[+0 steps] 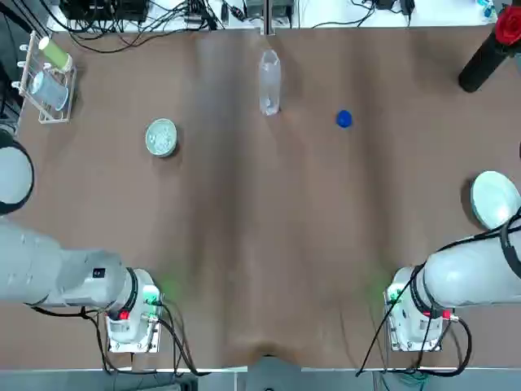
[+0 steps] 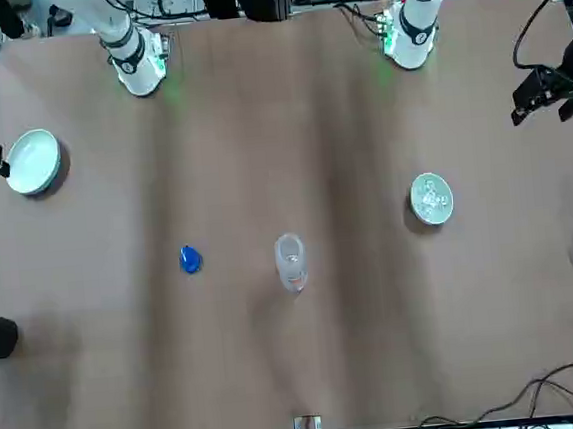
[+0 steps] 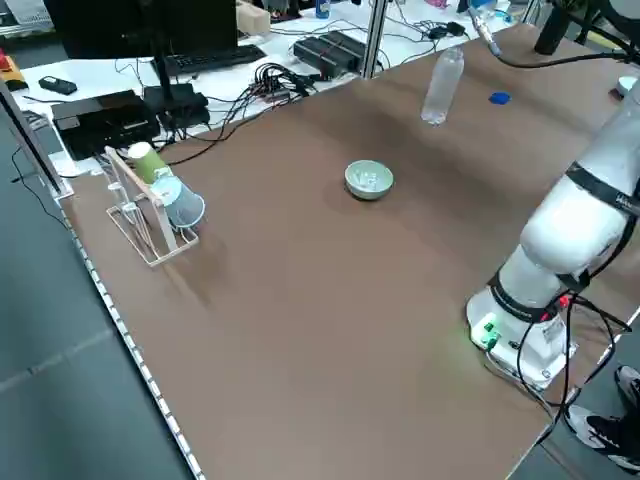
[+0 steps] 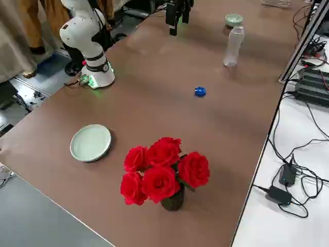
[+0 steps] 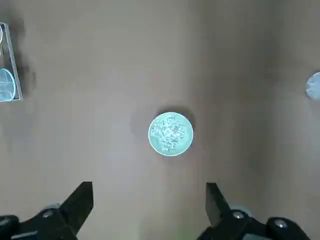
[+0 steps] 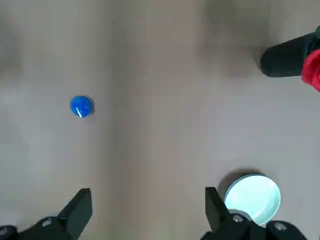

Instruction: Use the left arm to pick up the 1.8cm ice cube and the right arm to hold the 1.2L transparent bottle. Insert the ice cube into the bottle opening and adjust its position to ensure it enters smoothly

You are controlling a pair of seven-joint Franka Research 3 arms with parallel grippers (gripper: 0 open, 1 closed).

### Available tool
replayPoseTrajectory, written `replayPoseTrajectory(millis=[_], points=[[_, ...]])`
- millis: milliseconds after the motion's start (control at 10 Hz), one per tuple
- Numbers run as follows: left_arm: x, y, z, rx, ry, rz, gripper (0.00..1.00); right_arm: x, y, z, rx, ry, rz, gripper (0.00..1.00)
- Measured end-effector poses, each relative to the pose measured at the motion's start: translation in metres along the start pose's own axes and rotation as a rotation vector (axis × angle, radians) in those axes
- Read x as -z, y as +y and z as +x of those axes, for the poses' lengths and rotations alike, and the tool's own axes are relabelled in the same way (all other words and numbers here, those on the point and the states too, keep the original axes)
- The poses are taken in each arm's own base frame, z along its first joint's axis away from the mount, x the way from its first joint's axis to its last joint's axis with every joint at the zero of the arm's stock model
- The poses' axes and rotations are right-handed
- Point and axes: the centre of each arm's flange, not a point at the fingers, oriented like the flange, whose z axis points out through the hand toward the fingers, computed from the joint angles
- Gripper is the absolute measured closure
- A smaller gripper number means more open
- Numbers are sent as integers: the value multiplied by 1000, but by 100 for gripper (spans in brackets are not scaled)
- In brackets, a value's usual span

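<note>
Left gripper (image 5: 150, 205) hovers open; 1 bottle (image 1: 269, 81) stands upright.

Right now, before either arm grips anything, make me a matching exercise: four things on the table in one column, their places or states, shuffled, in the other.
Things:
1. bottle
2. bowl
3. bottle cap
4. plate

Places or states:
A. lying off the bottle, blue
B. holding many ice cubes
C. standing upright, uncapped
D. nearest the robot's right arm

Pairs: 1-C, 2-B, 3-A, 4-D
</note>
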Motion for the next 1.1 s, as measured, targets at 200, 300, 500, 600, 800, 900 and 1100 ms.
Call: replayPoseTrajectory(millis=[200,300,500,600,800,900,1100], points=[[2,0,-1,1,4,0,1,0,-1,0,1,1,0,0],[2,0,-1,1,3,0,1,0,-1,0,1,1,0,0],[0,0,-1,1,0,0,1,0,-3,0,7,1,0,0],[-1,-1,-1,5,-1,0,1,0,-9,1,25,1,1,0],[-8,-1,2,11,0,0,0,-7,-35,12,101,21,43,0],[-18,0,5,11,-2,0,0,-17,-41,19,145,15,73,0],[-63,1,14,8,-1,0,0,-49,-49,41,254,0,160,0]])
